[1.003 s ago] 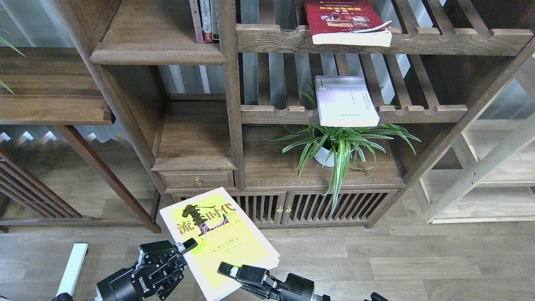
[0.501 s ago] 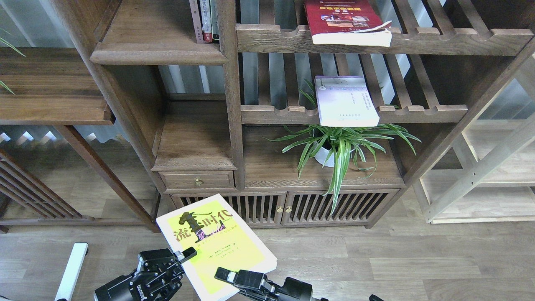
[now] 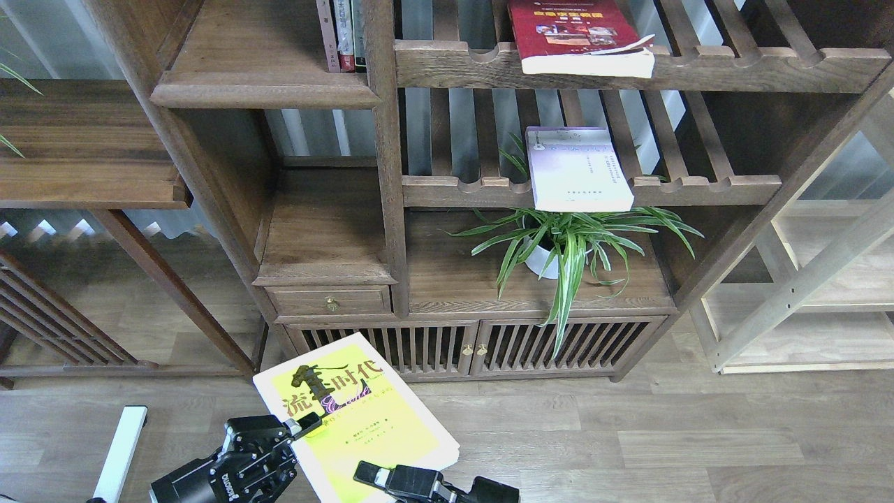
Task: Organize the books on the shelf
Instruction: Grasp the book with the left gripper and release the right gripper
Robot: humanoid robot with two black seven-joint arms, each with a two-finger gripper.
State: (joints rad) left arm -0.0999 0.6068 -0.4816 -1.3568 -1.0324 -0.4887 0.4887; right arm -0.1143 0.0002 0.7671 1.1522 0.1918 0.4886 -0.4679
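nearest, low in view, both arms carry the yellow book (image 3: 356, 419) flat and face up, one on each side so it stays level. the left gripper (image 3: 302, 427) has its fingers clamped on the book's left edge. the right gripper (image 3: 370, 476) sits at its lower edge; i cannot tell how its fingers stand. farther off, the pale book (image 3: 577, 169) and red book (image 3: 573, 38) lie on slatted racks. the solid shelf (image 3: 262, 87) at upper left holds only upright spines.

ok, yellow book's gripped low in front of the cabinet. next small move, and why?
Probably lift it. The yellow-green book sits between the left gripper and right gripper, well below the solid shelf where upright spines stand, with free board left of them.
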